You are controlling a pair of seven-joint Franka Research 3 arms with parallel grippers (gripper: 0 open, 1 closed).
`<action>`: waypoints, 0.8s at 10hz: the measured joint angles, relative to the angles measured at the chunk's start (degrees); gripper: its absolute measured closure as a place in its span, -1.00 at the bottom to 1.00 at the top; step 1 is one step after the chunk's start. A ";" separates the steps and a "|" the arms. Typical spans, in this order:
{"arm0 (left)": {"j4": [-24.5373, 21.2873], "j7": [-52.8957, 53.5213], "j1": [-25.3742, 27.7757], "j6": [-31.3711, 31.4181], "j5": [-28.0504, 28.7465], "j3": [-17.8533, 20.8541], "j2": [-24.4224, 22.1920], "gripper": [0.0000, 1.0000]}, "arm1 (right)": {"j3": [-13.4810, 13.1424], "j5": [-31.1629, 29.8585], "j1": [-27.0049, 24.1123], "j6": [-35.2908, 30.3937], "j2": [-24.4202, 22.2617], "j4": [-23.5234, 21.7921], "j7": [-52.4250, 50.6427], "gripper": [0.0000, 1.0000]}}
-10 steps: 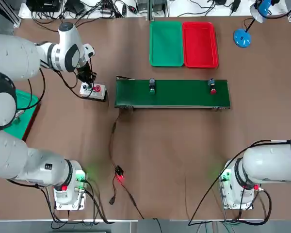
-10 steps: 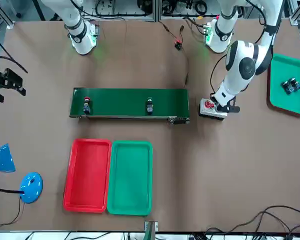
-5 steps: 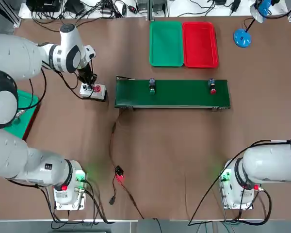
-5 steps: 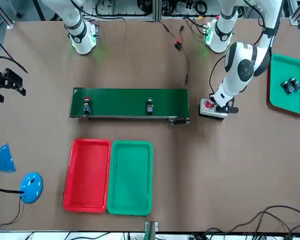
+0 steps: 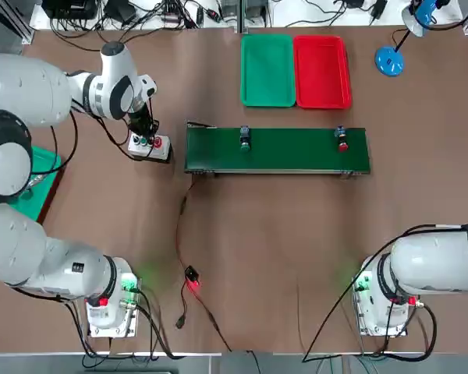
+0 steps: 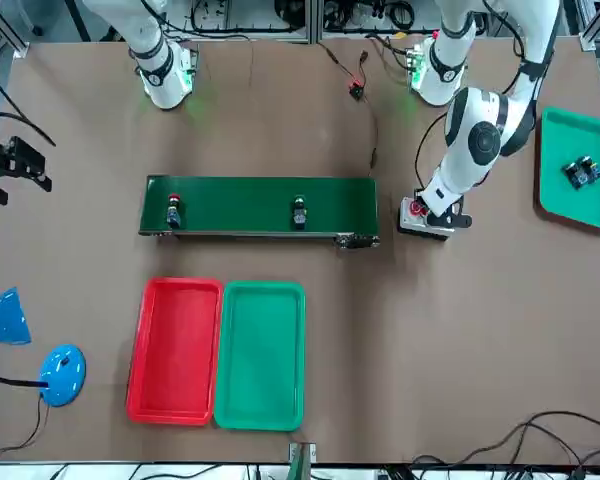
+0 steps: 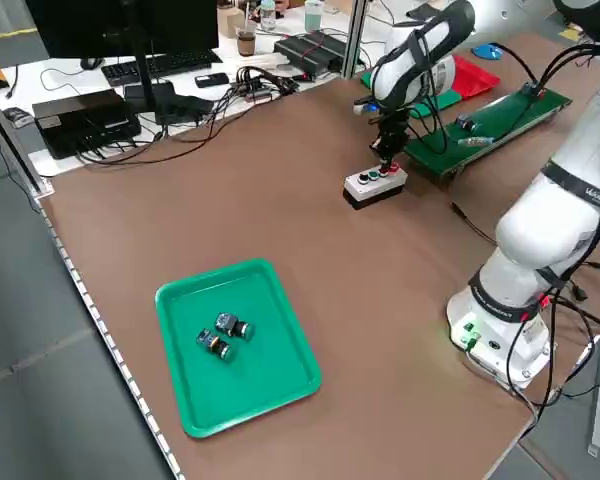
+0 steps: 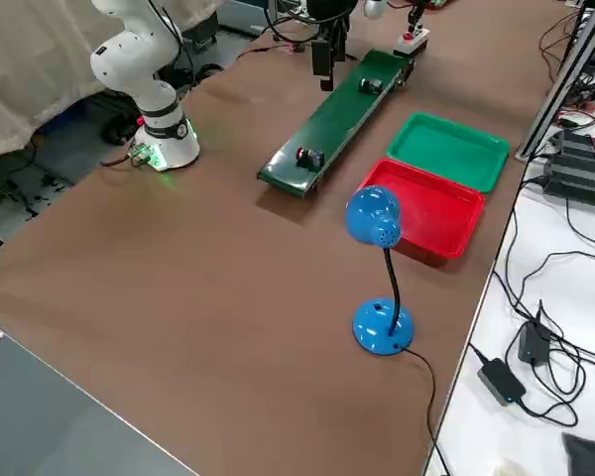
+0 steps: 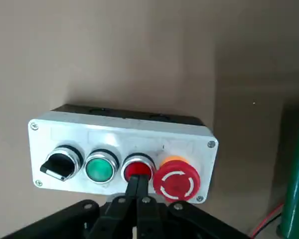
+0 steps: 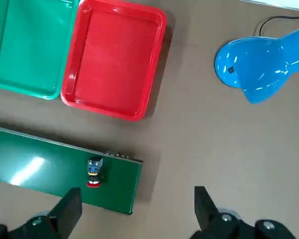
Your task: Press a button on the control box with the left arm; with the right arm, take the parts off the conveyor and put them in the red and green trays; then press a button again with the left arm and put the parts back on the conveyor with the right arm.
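The grey control box (image 5: 150,146) sits just left of the green conveyor (image 5: 296,160). My left gripper (image 5: 143,127) is shut and empty, pointing down at the box. In the left wrist view its fingertips (image 9: 137,185) lie against the near edge of the small red button (image 9: 138,168), between the green button (image 9: 99,168) and the red mushroom button (image 9: 176,180); contact cannot be told. Two parts stand on the belt, one green-tipped (image 5: 245,140) and one red-tipped (image 5: 342,141). The green tray (image 5: 267,70) and red tray (image 5: 321,72) hold nothing. My right gripper (image 10: 134,209) hangs open high above the belt's right end.
Another green tray (image 7: 235,345) holding two small parts lies at the table's left edge. A blue desk lamp (image 5: 390,58) stands at the far right. A black cable with a lit red plug (image 5: 191,282) trails from the conveyor toward the arm bases.
My left gripper has shifted slightly toward the conveyor, uncovering more of the box's buttons. Both parts stay where they were on the belt.
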 joint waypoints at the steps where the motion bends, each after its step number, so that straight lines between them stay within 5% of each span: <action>1: 0.00 -0.01 0.07 0.01 0.00 0.00 0.16 0.98 | 0.00 0.00 0.00 0.00 0.00 0.00 0.00 -0.99; 8: 0.96 -0.01 0.20 0.83 0.00 0.00 2.08 0.98 | 0.01 0.00 0.00 0.00 0.00 0.00 0.00 -0.99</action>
